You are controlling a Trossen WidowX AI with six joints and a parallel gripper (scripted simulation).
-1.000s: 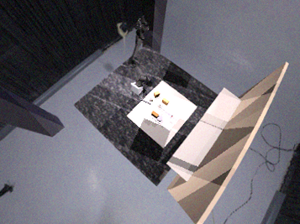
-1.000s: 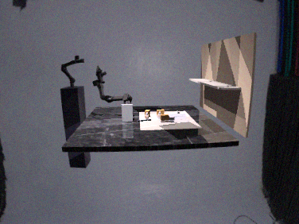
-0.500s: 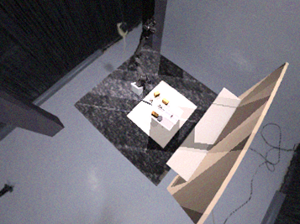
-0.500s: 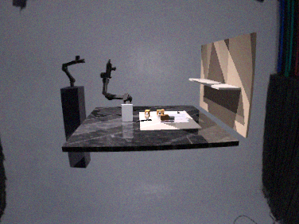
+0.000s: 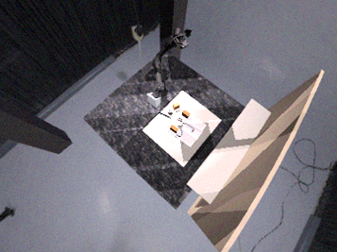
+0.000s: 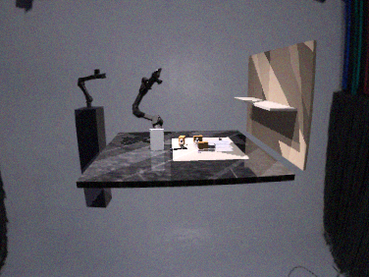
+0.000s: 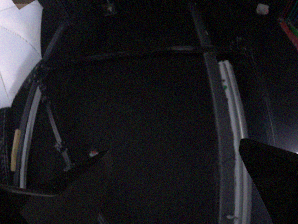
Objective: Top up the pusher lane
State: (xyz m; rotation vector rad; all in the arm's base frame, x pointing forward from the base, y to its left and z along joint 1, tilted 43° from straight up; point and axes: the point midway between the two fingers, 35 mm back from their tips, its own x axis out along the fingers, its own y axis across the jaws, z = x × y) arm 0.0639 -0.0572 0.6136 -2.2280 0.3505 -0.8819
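My gripper (image 5: 188, 32) (image 6: 158, 73) (image 7: 177, 152) is open and empty, raised high above the table near the arm's base side, away from the jars. Three small orange-and-dark items, apparently jars, show on the white board (image 5: 184, 159) (image 6: 211, 156): one (image 5: 176, 106) (image 6: 182, 139) stands apart at the arm side, one (image 5: 186, 114) (image 6: 197, 138) at the back, and one (image 5: 174, 128) (image 6: 202, 145) nearer the camera in the exterior view. Pale lanes (image 5: 193, 136) (image 6: 224, 146) lie beside the latter two. Labels, pusher plate and front stop are too small to tell; which jars match is unclear.
A white block (image 5: 153, 100) (image 6: 156, 139) stands by the arm's base on the dark table (image 5: 146, 153) (image 6: 137, 169). A tall tan panel (image 5: 267, 185) (image 6: 280, 79) with a white shelf (image 5: 223, 169) (image 6: 272, 105) rises beyond the board. A second arm (image 6: 85, 90) stands on a dark pedestal.
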